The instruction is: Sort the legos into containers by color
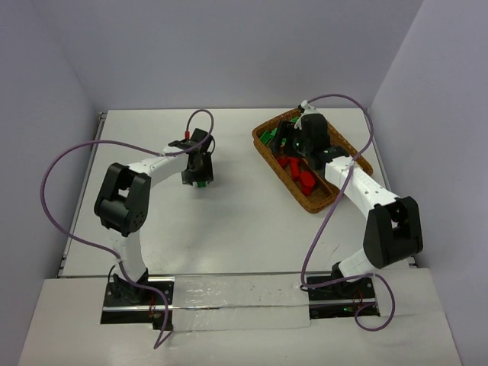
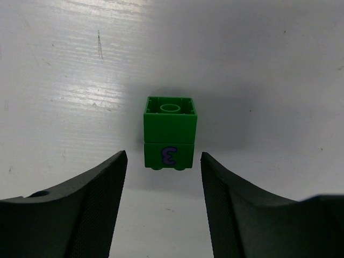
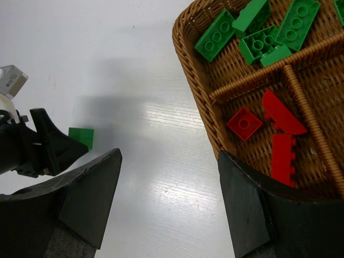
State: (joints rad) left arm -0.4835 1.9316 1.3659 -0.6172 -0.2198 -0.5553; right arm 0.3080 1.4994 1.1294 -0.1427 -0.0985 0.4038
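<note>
Top view: my left pincer (image 1: 200, 181) hangs over the desk (image 1: 229, 221), and my right pincer (image 1: 292, 142) over the tray (image 1: 263, 149).

Left wrist: jaws apart, flanking a green brick (image 2: 170, 134) without touching it.

Right wrist: jaws open and empty. Green legos (image 3: 258, 37) and red legos (image 3: 244, 123) lie in separate compartments.

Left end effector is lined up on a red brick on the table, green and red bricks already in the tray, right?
The brick at the left end effector is green, not red; the left wrist view shows it. It is on the table, and green bricks and red bricks are in the tray.
</note>
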